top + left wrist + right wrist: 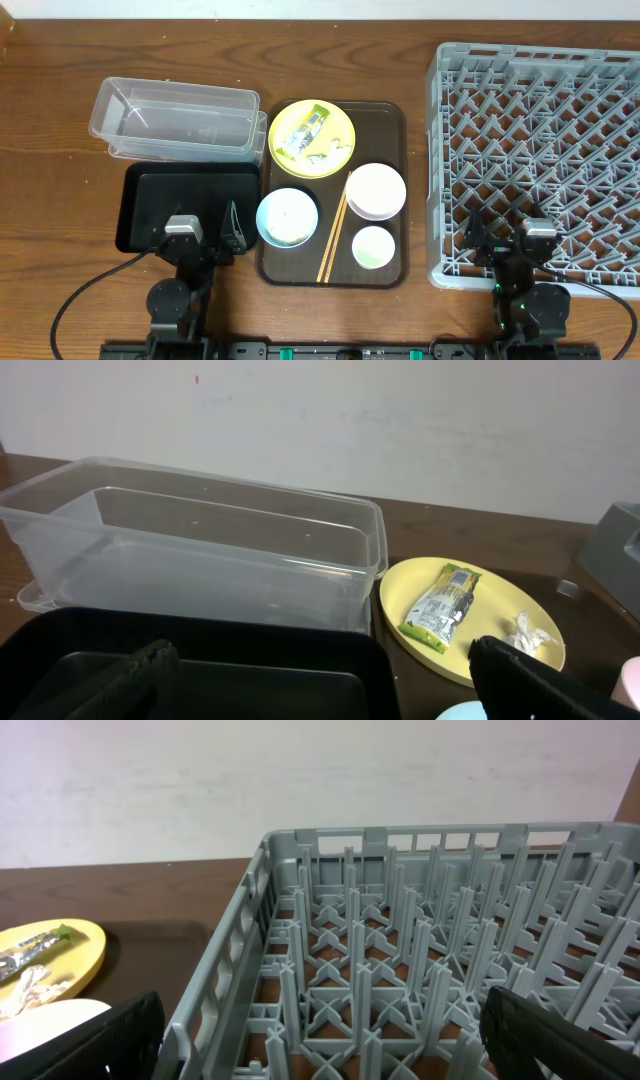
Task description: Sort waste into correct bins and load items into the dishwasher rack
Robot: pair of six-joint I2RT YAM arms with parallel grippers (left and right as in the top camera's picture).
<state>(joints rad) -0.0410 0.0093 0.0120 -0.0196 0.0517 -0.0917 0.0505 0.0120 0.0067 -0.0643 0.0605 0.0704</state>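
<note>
A yellow plate (312, 138) on the brown serving tray holds the yellow-green wrapper (300, 133) and crumpled white paper bits (325, 152); they also show in the left wrist view, wrapper (443, 605) and paper (528, 632). A pale blue bowl (287, 217) with white scraps, a white bowl (376, 190), a green cup (373, 247) and two chopsticks (332, 239) lie on the same tray. The clear tub (178, 118) and black tray (190, 205) are at the left. The grey rack (540, 160) is at the right. My left gripper (204, 228) is open over the black tray. My right gripper (508, 238) is open over the rack's near edge.
The dark brown serving tray (392, 125) lies mid-table between the bins and the rack. Black cables loop from both grippers' wrists out to the sides. A white wall stands behind the table.
</note>
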